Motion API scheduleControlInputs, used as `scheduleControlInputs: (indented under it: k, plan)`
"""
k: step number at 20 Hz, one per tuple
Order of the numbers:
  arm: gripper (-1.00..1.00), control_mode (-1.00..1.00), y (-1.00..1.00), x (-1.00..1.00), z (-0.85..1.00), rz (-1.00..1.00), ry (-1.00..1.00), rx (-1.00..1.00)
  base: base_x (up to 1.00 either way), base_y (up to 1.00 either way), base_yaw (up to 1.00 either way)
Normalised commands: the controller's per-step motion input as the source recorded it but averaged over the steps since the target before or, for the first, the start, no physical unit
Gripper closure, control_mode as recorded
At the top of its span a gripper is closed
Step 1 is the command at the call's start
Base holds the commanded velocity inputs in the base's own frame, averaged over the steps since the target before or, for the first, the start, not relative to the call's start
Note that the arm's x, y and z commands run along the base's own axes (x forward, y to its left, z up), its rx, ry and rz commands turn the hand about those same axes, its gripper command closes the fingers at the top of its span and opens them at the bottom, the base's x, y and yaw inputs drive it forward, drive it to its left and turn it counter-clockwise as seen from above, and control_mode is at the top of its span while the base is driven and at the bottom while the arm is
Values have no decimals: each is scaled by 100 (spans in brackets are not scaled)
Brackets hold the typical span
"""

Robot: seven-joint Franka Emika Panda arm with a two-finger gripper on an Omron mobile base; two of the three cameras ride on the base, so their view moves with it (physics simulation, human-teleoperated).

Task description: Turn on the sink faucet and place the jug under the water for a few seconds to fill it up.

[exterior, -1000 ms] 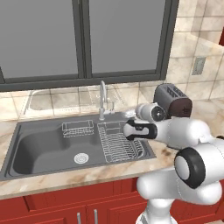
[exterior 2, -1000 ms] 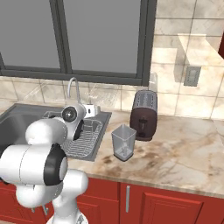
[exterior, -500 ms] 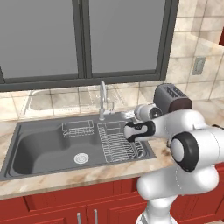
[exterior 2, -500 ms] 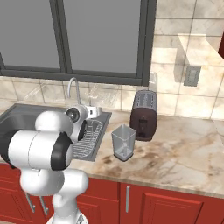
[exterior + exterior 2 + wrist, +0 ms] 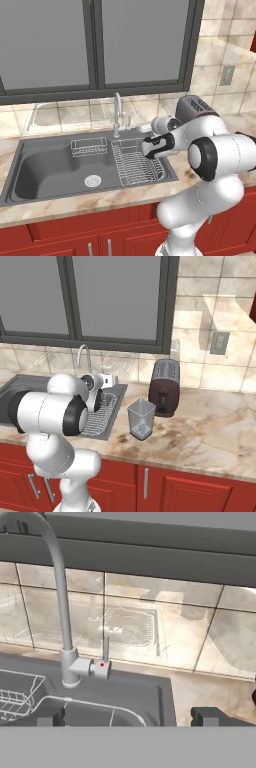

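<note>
The chrome gooseneck sink faucet [image 5: 59,587] rises at the left of the hand view, its small side lever handle [image 5: 105,646] upright beside the base. No water runs from it. My gripper [image 5: 127,717] is open, with its fingertips wide apart and short of the lever, touching nothing. From the base it hovers over the sink's right end [image 5: 146,148], just right of the faucet [image 5: 117,112]. The dark grey sink [image 5: 50,167] has a round silver drain [image 5: 91,180]. The translucent jug [image 5: 141,418] stands upright on the counter in front of the toaster, apart from the gripper.
A wire dish rack [image 5: 136,163] fills the sink's right part, with a small wire basket [image 5: 88,146] at the back. A dark two-slot toaster [image 5: 164,387] stands right of the sink near the tiled wall. The marble counter [image 5: 200,431] stretches right of the jug.
The arm's elbow has swung upward and the hand has edged a little closer to the faucet base. Jug, toaster and lever stay where they were.
</note>
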Motion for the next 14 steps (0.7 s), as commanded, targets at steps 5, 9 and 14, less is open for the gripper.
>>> scheduleControlInputs:
  k: [5,9,14]
  plan:
    - [-100,-100,0,35,0,0,11,0,0,0,0]
    - [-100,-100,0,31,-1,3,2,0,0,0,0]
    - [-100,-100,0,23,-2,10,0,0,0,0,0]
